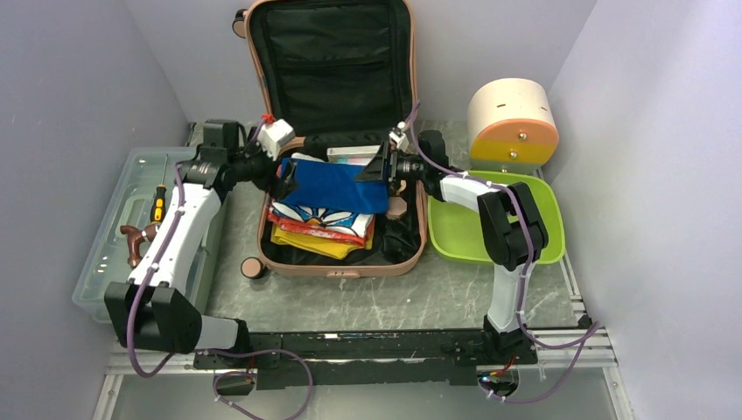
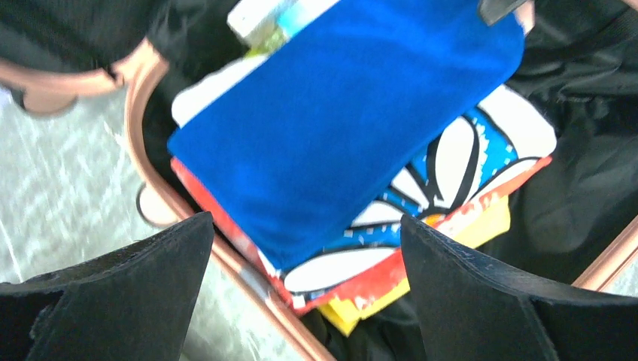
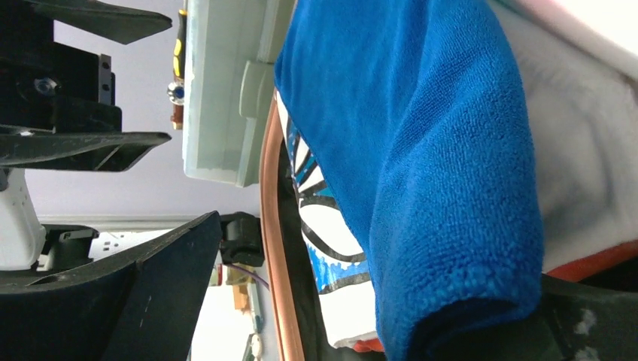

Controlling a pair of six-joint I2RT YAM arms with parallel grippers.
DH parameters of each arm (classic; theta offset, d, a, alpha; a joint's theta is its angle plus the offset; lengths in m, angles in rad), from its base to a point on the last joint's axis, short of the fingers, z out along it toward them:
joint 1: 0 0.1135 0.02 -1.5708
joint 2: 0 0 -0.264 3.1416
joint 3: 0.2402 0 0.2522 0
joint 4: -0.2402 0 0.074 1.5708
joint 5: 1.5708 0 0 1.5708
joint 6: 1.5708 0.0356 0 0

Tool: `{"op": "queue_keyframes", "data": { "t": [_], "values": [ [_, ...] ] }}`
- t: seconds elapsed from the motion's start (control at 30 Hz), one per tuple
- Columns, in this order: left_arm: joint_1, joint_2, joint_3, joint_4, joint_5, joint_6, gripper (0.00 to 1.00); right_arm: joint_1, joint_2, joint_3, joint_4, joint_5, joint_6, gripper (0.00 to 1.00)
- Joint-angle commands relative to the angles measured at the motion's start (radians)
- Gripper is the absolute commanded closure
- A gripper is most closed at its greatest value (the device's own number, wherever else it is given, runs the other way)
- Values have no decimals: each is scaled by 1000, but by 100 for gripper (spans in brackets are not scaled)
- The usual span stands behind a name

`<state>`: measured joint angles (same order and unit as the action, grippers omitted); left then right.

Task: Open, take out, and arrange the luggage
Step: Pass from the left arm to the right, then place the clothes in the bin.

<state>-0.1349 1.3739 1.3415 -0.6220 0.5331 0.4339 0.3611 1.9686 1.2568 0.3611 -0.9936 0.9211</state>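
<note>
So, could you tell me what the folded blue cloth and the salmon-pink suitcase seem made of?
Folded blue cloth: probably microfibre terry, matte; its fuzzy pile shows close up. Salmon-pink suitcase: likely hard plastic, smooth with rigid rounded rim; black fabric lining.

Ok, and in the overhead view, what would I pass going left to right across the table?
Clear plastic bin holding a screwdriver → pink luggage, lying open → lime-green tray.
</note>
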Motion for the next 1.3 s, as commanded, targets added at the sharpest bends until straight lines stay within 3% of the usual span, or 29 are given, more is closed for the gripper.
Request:
{"op": "queue_keyframes", "data": {
  "t": [0.0,0.1,0.27,0.37,0.43,0.47,0.5,0.83,1.27],
  "values": [
    [68,-98,-96,-48,-23,22,1,18,-35,-11,-62,0,-102,10],
    [110,-147,-141,-78,-18,24,2,19,-33,-11,-117,18,-150,25],
    [186,-245,-209,-125,0,50,2,18,-60,1,-229,64,-247,40],
    [218,-298,-257,-143,24,60,2,14,-73,21,-286,90,-298,56],
    [233,-328,-285,-158,53,67,2,10,-74,48,-324,101,-326,78],
    [241,-341,-298,-168,66,70,2,7,-73,58,-330,96,-331,95],
    [252,-353,-307,-178,82,77,2,4,-72,70,-345,94,-335,100],
    [324,-455,-390,-204,175,105,3,-1,-142,83,-377,134,-354,100],
    [372,-475,-417,-248,217,152,4,-46,-148,242,-910,288,-544,100]
  ]
}}
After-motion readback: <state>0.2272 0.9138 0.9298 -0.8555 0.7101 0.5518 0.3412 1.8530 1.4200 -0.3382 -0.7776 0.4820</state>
